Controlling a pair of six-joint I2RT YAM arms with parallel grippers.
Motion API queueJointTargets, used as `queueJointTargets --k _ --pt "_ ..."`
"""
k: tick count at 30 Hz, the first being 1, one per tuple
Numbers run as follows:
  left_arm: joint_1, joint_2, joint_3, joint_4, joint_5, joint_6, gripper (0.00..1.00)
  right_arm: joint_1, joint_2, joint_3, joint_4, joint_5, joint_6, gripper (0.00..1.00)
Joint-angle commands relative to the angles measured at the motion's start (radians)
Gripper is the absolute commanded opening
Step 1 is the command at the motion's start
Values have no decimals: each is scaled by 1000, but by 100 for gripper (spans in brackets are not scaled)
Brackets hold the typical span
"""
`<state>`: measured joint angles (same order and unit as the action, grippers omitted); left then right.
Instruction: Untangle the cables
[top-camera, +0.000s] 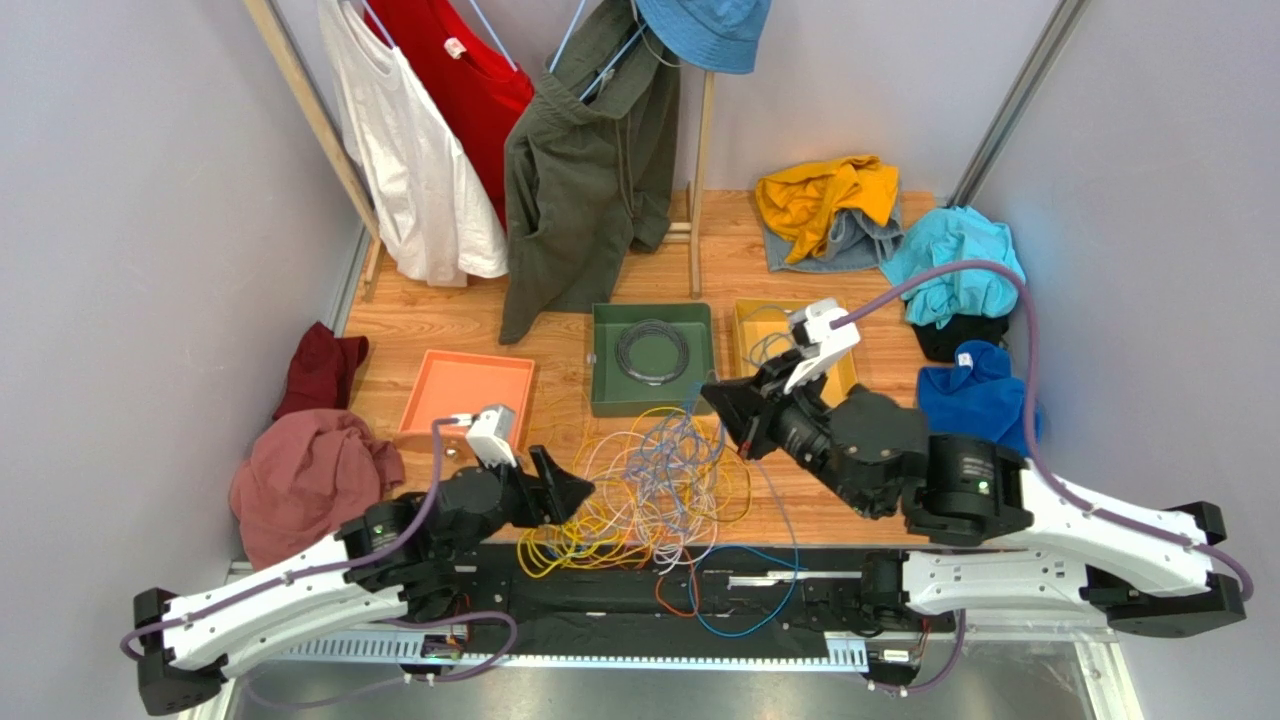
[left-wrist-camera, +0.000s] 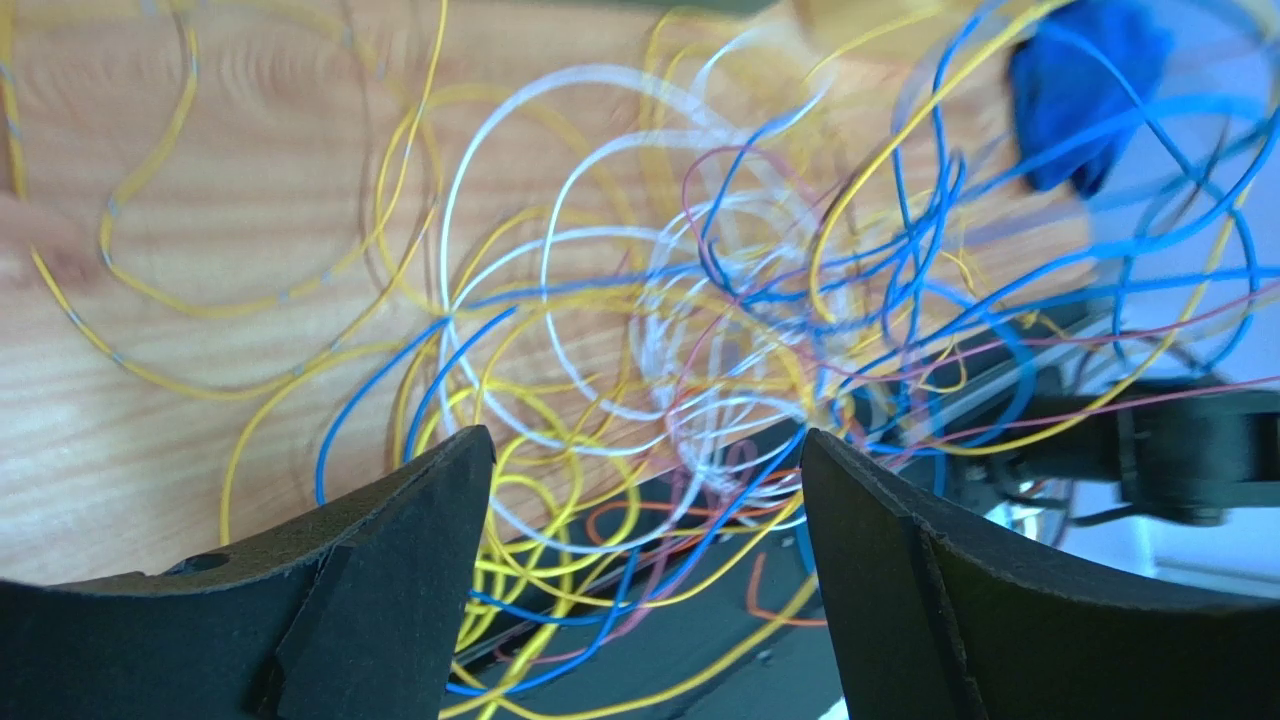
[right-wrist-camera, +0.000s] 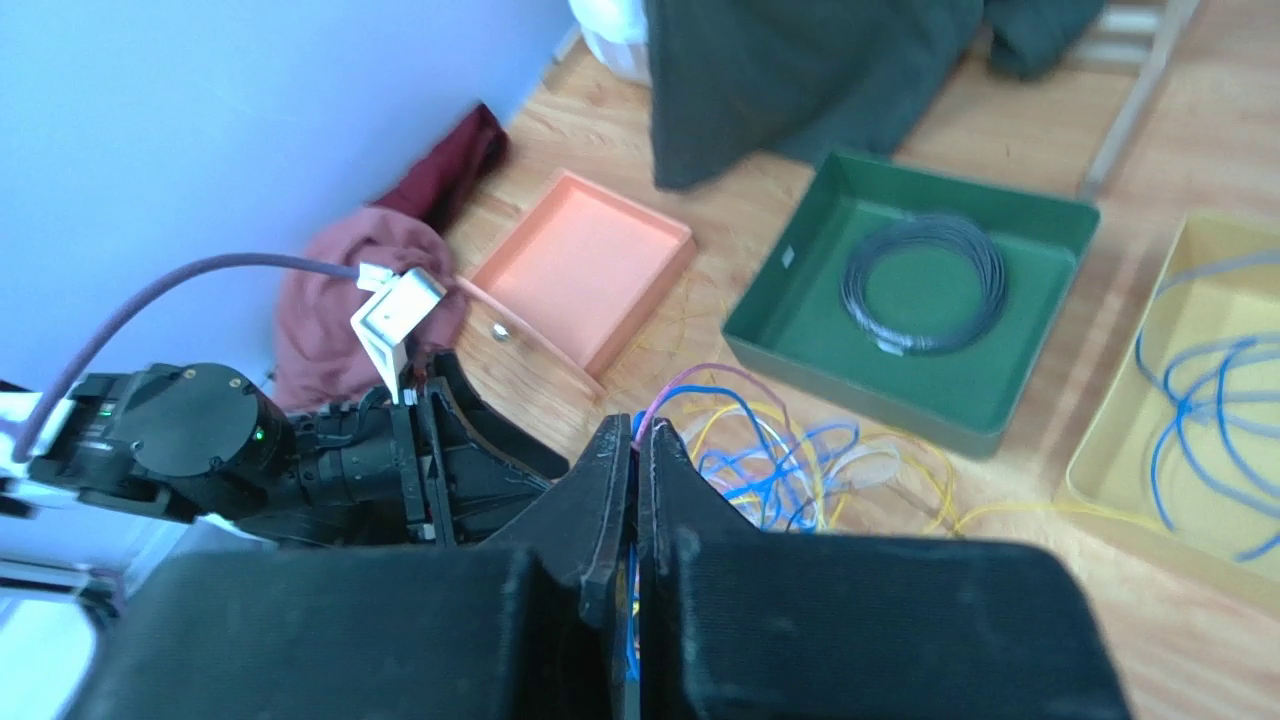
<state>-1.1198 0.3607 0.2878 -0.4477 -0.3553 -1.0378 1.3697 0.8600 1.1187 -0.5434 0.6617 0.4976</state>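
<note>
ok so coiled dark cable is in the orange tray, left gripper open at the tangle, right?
No, the coiled dark cable lies in the green tray; right wrist view shows it. Left gripper is open at the tangle.

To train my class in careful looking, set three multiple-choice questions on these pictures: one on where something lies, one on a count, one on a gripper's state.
1. The dark coil lies in a tray of which colour? A orange; B green; C yellow.
2. How many trays are there? A two; B three; C five.
3. Which gripper is open? A the left only; B the right only; C both.

Answers:
1 B: the coil sits inside the green tray.
2 B: beside that one lie an orange tray and a yellow tray.
3 A: the left gripper has its fingers wide apart. The right gripper has them pressed together, seemingly pinching a strand of the cables.
</note>
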Motion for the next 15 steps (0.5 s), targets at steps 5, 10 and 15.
queueJointTargets --k 5,10,15 --pt "-5 -176 211 -88 -168 200 85 26 96 242 -58 -72 -134 0" --pt "-5 -272 226 68 -130 338 86 29 166 306 -7 -232 -123 0" --pt "-3 -234 202 268 12 407 86 42 201 308 42 -332 -90 0"
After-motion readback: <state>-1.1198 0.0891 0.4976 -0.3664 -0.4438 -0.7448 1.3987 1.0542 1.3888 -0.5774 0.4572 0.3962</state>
